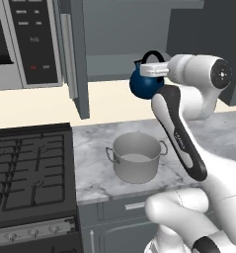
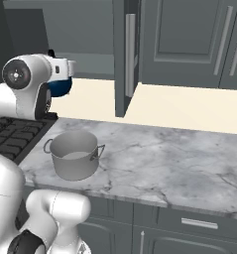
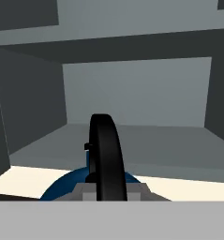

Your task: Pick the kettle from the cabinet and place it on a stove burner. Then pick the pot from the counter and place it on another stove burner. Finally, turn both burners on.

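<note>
My gripper (image 1: 150,68) is shut on the black arched handle of the dark-blue kettle (image 1: 144,85). The kettle hangs in the air just in front of the open cabinet (image 1: 109,66), above the counter (image 1: 95,168). In the hand view the kettle handle (image 3: 106,154) stands upright in my gripper (image 3: 108,192), with the cabinet's grey shelf (image 3: 174,140) behind it. From the right the kettle (image 2: 60,87) shows partly behind my wrist. The grey pot (image 1: 137,158) sits on the counter, below and slightly left of the kettle. The stove burners (image 1: 25,168) lie to the left of the pot.
The open cabinet door (image 1: 77,59) juts out left of the kettle, and the microwave (image 1: 25,39) hangs above the stove. A silver knob strip (image 1: 30,232) runs along the cooktop's front. To the right of the pot (image 2: 75,154), marble counter (image 2: 164,158) stretches on.
</note>
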